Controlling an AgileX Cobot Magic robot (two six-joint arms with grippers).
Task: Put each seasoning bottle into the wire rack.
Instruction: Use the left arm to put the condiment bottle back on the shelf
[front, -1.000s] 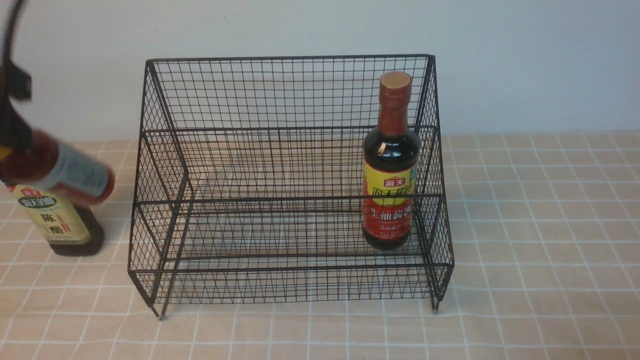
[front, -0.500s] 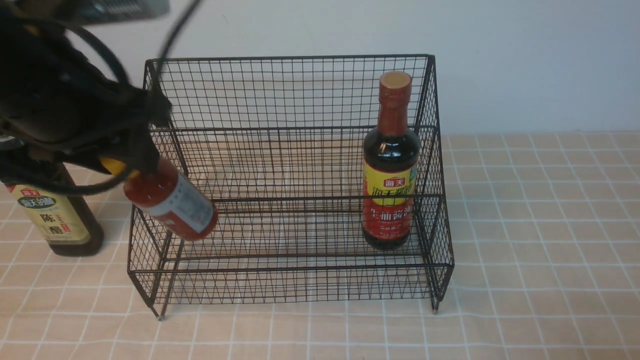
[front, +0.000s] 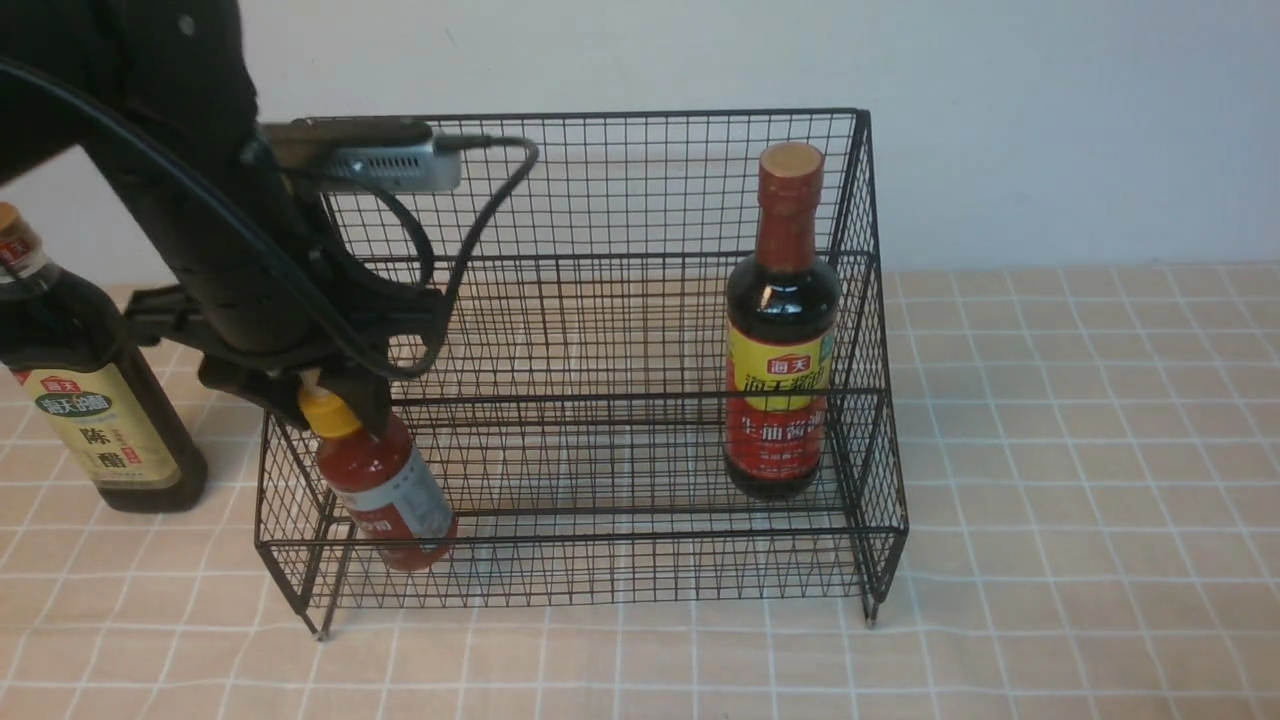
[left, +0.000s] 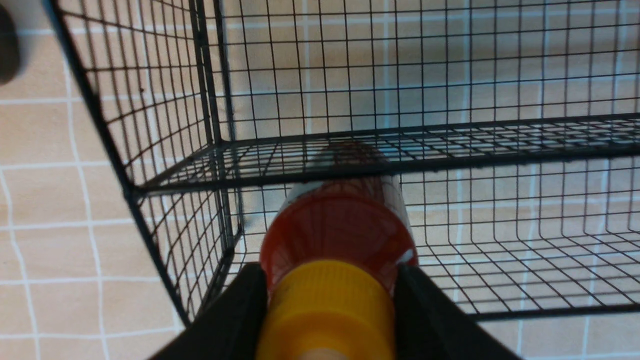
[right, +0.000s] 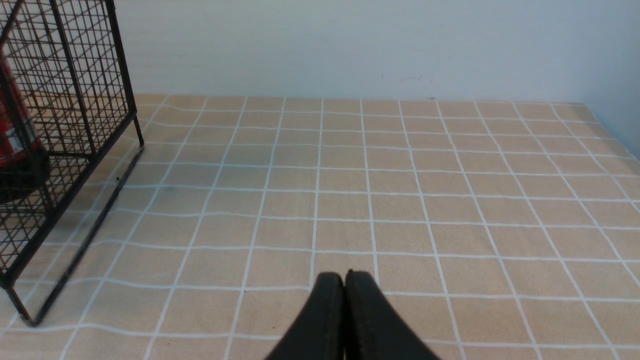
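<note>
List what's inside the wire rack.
Inside: tall dark bottle standing at the right end; small red bottle tilted at the left, held by the left gripper. Whether its base rests down is unclear.

A robot test bench dressed as a kitchen counter: a beige tablecloth with white grid lines runs to a bare pale wall at the far edge. A black wire-mesh rack contains a tall dark sauce bottle with a red-yellow label; a black cabled robot arm hangs at the left.

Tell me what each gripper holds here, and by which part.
The left gripper clamps the small red sauce bottle by its yellow cap; the right gripper is shut, holding nothing.
</note>
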